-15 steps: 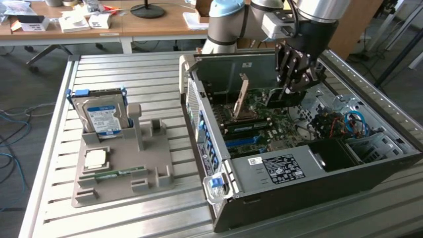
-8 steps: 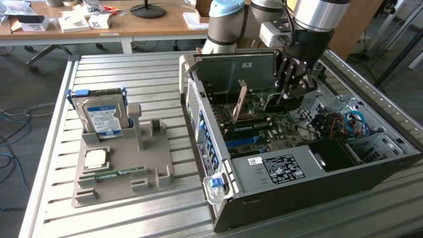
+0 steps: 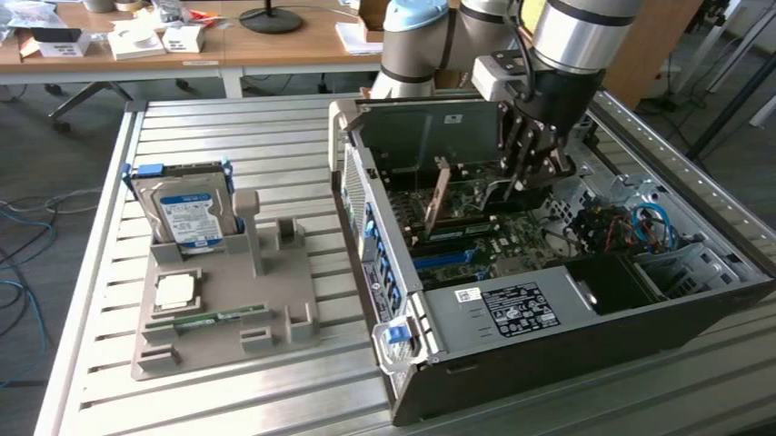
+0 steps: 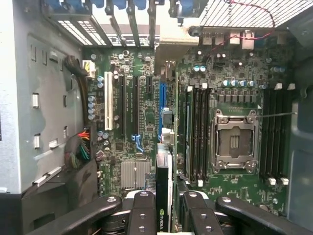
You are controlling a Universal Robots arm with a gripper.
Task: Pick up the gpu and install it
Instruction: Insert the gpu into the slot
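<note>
Hanging over the open computer case [image 3: 582,363], the arm reached down into it. The jaws were closed partway on the gpu [image 4: 164,193], gripping the card edge-on between two dark fingers [image 4: 142,215]. (An NVIDIA mark showed on the card's edge in the wrist view.) The card stood on edge above the motherboard [image 4: 146,63], in line with the blue slot [image 4: 162,105]. Whether it had seated there I could not tell. A CPU socket [image 4: 234,142] lay off to one side of that line, with memory slots [image 4: 198,132] between.

Exterior view: the case lay on its side on the slatted bench [image 3: 243,127]. The jaws were inside it, toward 12 o'clock of its interior, and the power supply [image 3: 515,307] sat toward 6 o'clock. At 9 o'clock of the case, well apart, a grey fixture [image 3: 218,350] sat on the bench. A hard drive [image 3: 188,213] stood upright at the fixture's 12 o'clock end. A memory stick [image 3: 224,317] stood on its long edge nearer its 6 o'clock end.
</note>
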